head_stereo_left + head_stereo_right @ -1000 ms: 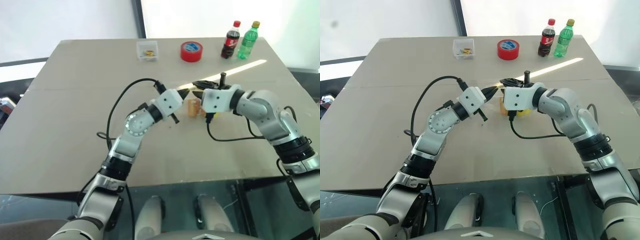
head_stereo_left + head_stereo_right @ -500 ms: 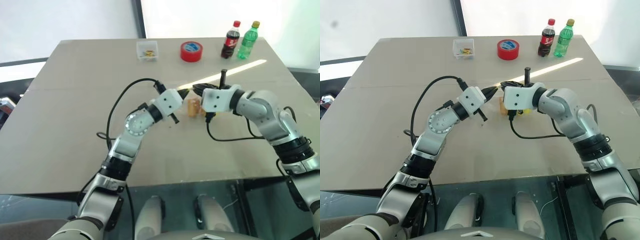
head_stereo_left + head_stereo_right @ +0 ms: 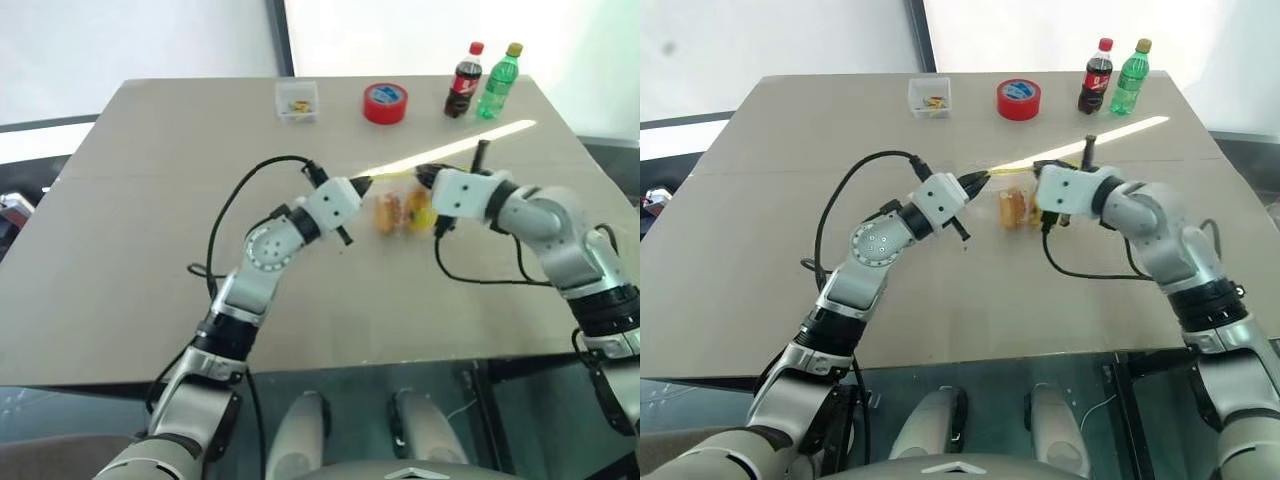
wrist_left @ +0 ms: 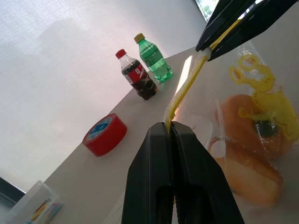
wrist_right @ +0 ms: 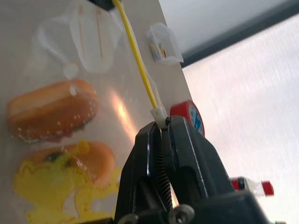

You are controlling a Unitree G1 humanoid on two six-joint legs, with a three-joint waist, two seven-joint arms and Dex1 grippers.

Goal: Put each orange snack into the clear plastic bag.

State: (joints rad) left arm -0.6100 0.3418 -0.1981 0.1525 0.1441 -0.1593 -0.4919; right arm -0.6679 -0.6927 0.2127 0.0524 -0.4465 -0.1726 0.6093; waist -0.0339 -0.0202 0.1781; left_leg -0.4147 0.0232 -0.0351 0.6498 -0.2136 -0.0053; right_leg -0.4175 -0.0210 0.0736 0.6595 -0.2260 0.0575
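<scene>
Left gripper [image 4: 171, 127]: pinching the clear plastic bag's [image 3: 400, 212] yellow strip.
Right gripper [image 5: 161, 127]: pinching the strip's other end.
Orange snacks [image 5: 51, 108]: both inside the bag.

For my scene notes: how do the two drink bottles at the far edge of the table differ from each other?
The cola bottle is dark, with a red cap and red label; the green bottle is see-through green, with a yellow cap. The cola bottle stands nearer to the red tape roll, while the green bottle stands on its far side. Both stand upright, close together, and look about the same size.
</scene>
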